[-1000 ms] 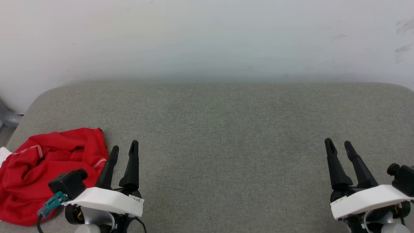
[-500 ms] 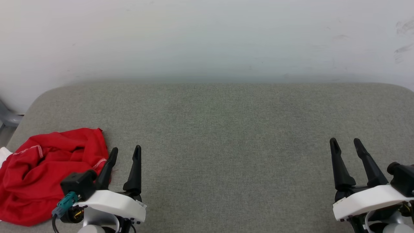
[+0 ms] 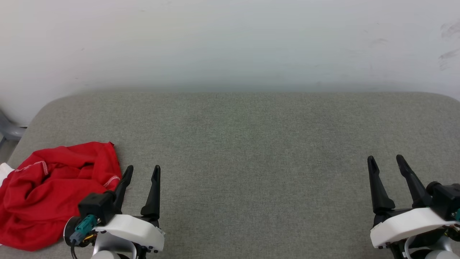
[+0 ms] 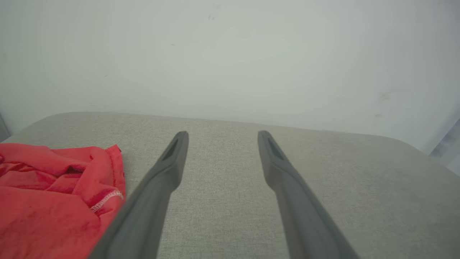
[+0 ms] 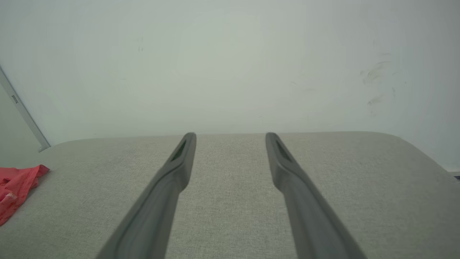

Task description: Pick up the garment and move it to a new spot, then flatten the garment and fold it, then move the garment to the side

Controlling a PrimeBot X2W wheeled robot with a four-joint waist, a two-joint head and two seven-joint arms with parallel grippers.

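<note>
Left pincer gapes empty with the crumpled garment lying just to its left, right pincer equally spread far off, so lifting, flattening, folding and setting aside all remain.

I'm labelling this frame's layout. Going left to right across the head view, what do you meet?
Crumpled red garment → left gripper, open → bare stretch of the grey padded surface → right gripper, open.

Our left gripper now sits a little farther from the garment and nearer to us; our right gripper also sits slightly farther from the garment than before.
</note>
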